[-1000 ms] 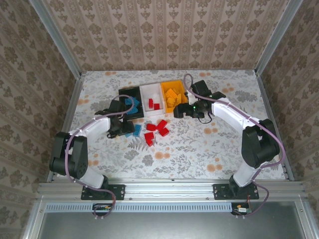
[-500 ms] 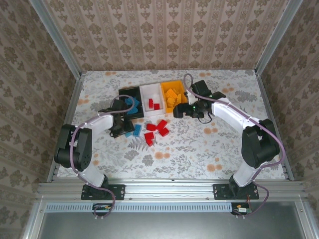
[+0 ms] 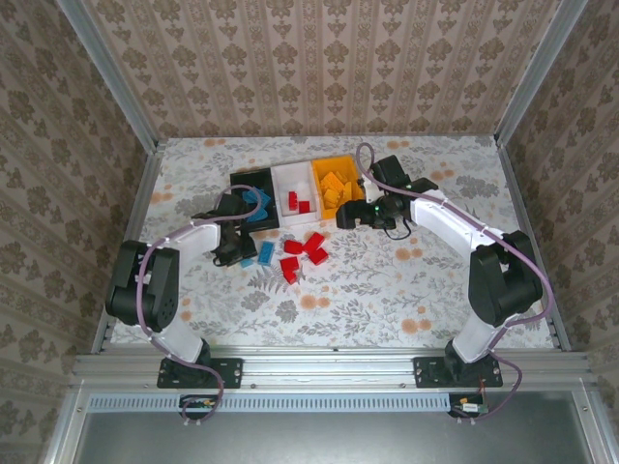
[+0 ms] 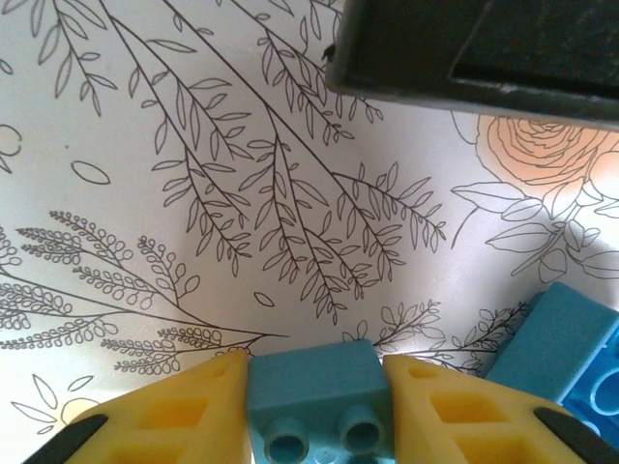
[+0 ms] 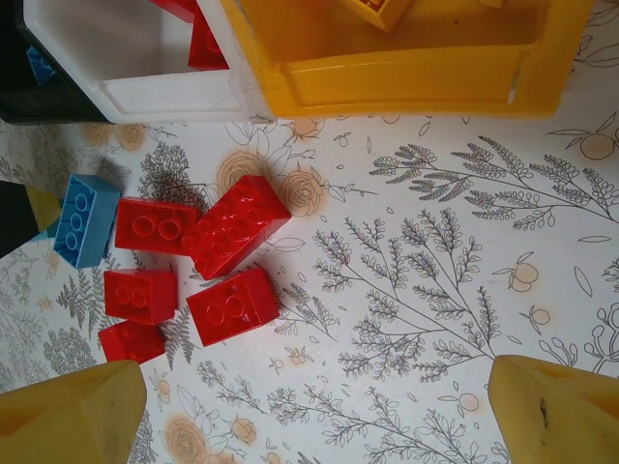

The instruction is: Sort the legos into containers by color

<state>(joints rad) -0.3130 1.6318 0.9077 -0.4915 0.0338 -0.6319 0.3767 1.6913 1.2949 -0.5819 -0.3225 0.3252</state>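
Left pincer (image 4: 317,372) tight around blue lego (image 4: 311,396)

A white surface (image 3: 406,290) printed with grey sprigs and orange blossoms is enclosed on three sides by walls (image 3: 319,68) papered in a beige damask pattern. Aluminium posts (image 3: 108,75) are set at the back corners; a metal rail (image 3: 329,368) is laid along the near edge.

No lettering can be read anywhere, perhaps too small.
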